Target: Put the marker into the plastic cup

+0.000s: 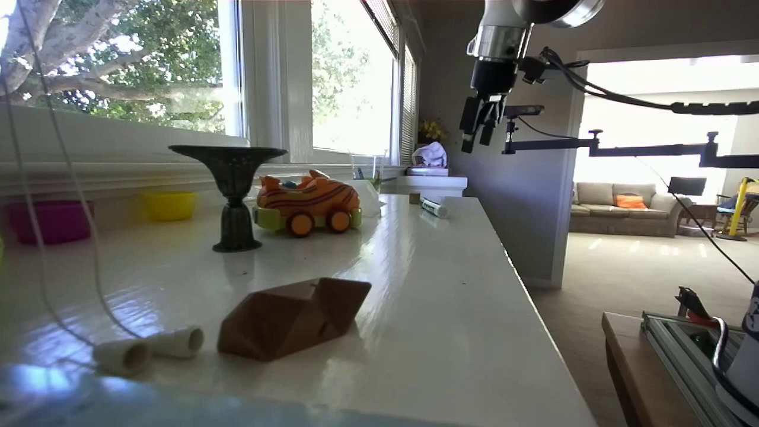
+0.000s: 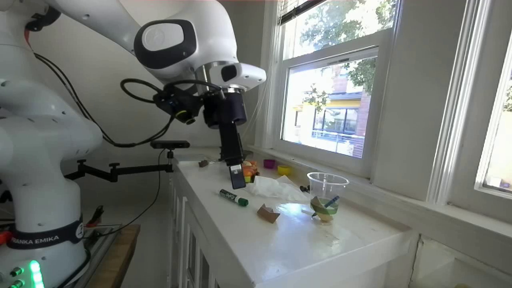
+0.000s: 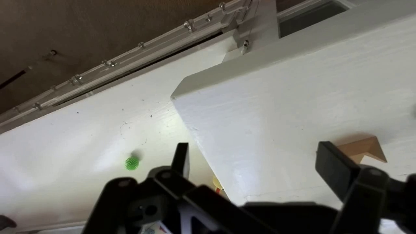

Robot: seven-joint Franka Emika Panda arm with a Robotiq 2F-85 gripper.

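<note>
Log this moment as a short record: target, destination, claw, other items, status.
target: green-capped marker, lying on the white countertop
destination: clear plastic cup, upright on the same countertop; a blue item shows through its wall
claw: open, empty, raised above the countertop
other items: orange toy car, crumpled white sheet, dark goblet-shaped piece
status: marker not yet in the cup

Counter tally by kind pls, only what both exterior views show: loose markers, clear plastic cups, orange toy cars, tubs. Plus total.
Loose marker: 1
Clear plastic cup: 1
Orange toy car: 1
Purple tub and yellow tub: 2
Total: 5
</note>
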